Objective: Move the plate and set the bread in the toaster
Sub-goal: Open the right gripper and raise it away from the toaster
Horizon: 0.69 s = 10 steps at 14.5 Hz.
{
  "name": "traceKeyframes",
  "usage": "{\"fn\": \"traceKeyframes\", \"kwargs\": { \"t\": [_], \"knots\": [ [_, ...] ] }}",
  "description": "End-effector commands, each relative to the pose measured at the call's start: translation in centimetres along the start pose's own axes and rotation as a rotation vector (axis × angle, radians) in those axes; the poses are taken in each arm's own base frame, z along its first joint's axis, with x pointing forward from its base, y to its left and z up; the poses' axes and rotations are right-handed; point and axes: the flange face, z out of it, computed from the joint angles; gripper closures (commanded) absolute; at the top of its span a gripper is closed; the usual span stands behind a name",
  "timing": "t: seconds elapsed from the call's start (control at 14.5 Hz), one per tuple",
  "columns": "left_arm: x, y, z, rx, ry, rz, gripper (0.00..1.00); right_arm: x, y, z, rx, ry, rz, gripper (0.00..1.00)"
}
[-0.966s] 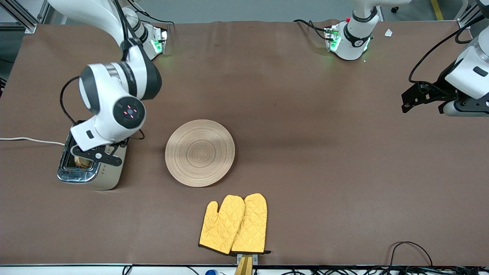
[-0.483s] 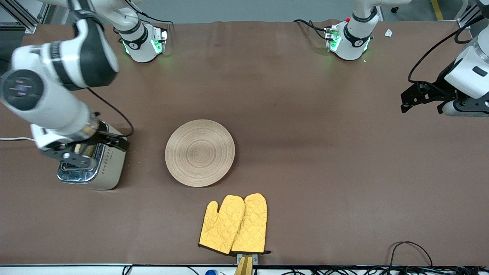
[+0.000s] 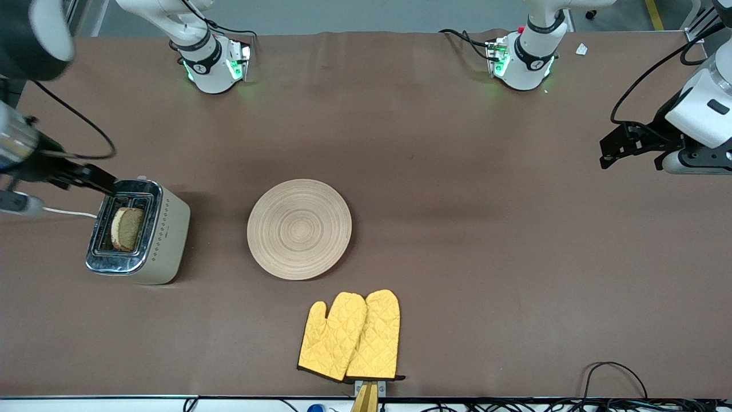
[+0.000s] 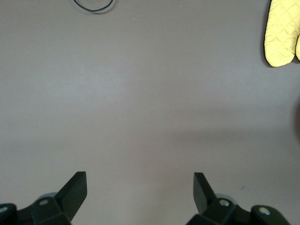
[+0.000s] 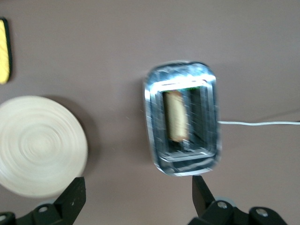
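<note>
Even overhead light, soft shadows beside the plate (image 3: 299,229). Glare on the toaster (image 3: 137,232) top; the right wrist view is motion-blurred, the others sharp.

No text, label, brand, number or sign can be read on the toaster (image 3: 139,231), the plate (image 3: 299,229), the oven mitts (image 3: 350,336) or either arm.

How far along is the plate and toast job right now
The bread stands in a slot of the toaster, so that step looks done. The plate sits bare beside the toaster. Right gripper is open above the toaster, empty; left gripper waits open over bare table. Nothing obvious is left.
</note>
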Motion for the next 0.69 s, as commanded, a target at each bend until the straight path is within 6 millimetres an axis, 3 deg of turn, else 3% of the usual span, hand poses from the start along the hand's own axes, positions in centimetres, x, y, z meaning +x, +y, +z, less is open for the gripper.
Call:
{"fn": "traceKeyframes", "kwargs": {
  "t": [0.0, 0.21, 0.48, 0.62],
  "knots": [
    [0.2, 0.1, -0.4, -0.009, 0.008, 0.011, 0.0, -1.5, 4.8, -1.3, 0.035, -0.001, -0.071, 0.0],
    [0.2, -0.1, -0.4, -0.006, 0.009, 0.008, 0.0, -2.8, 5.1, -3.9, 0.029, -0.06, -0.081, 0.0],
    [0.2, -0.2, -0.4, -0.003, 0.01, 0.008, 0.0, -2.9, 3.7, -3.8, 0.02, -0.071, -0.093, 0.0],
    [0.4, -0.1, -0.2, 0.0, 0.008, 0.01, 0.0, -3.1, 1.1, -3.7, 0.015, -0.074, -0.055, 0.0]
  ]
}}
